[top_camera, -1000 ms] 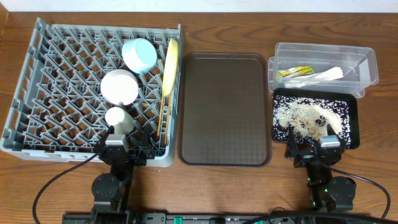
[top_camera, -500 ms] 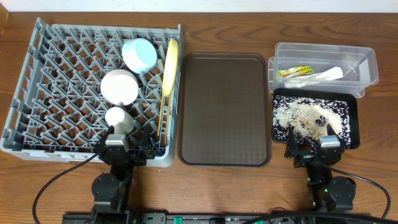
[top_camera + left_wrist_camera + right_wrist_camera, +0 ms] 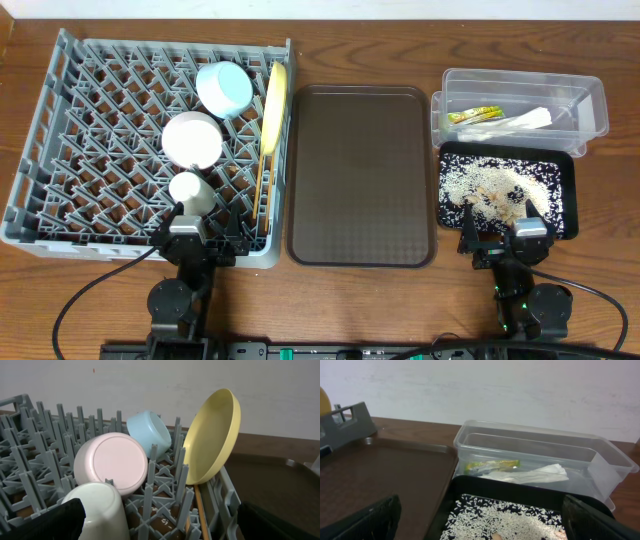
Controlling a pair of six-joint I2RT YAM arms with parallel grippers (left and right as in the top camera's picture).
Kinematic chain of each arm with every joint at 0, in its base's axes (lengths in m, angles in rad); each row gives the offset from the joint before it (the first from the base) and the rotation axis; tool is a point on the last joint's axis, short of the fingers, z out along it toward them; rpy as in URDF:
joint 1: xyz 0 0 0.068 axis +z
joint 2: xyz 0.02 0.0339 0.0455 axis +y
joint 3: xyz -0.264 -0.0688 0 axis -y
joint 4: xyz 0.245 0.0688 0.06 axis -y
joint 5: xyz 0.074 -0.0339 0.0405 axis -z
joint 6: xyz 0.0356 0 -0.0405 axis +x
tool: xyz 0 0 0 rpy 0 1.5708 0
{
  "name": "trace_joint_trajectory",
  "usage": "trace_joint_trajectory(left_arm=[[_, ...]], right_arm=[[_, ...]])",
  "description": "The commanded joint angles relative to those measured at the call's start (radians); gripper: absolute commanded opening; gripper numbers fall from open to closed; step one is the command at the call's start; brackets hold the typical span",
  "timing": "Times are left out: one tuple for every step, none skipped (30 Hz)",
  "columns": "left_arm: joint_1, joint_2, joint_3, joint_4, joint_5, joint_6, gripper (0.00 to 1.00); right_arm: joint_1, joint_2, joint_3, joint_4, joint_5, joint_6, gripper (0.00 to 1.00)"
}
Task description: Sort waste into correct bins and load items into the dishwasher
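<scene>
Grey dish rack (image 3: 90,120) just beyond left tool (image 3: 205,224), black tray (image 3: 573,170) before right tool (image 3: 497,236)

- We see the grey rack (image 3: 110,110) holding the yellow plate (image 3: 274,105) on edge, the blue bowl (image 3: 224,88), pinkish bowl (image 3: 192,139) and white cup (image 3: 188,188) tilted among pegs, and the chopsticks (image 3: 261,195) beneath the plate
- We find the wrapper (image 3: 474,114) and paper strip (image 3: 525,121) in the clear tub (image 3: 590,105)
- Rice scraps (image 3: 490,185) cover the black tray (image 3: 566,170)

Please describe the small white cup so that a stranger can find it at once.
Find the large square grey plastic dish rack on the left of the brown wooden table. Near its front edge, the small white cup sits in front of the round pinkish-white bowl. It is the smallest dish there.
</scene>
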Motion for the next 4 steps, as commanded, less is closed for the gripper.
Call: trace_joint_trajectory(left_arm=[[0.004,-0.006,-0.008,-0.045,0.014,0.009,1.00],[0.004,-0.006,-0.008,-0.045,0.014,0.009,1.00],[0.004,-0.006,-0.008,-0.045,0.014,0.009,1.00],[0.004,-0.006,-0.008,-0.045,0.014,0.009,1.00]], right_arm=[[-0.009,-0.004,-0.001,-0.004,-0.005,-0.012,0.99],[-0.009,-0.004,-0.001,-0.004,-0.005,-0.012,0.99],[-0.009,-0.004,-0.001,-0.004,-0.005,-0.012,0.99],[-0.009,-0.004,-0.001,-0.004,-0.005,-0.012,0.99]])
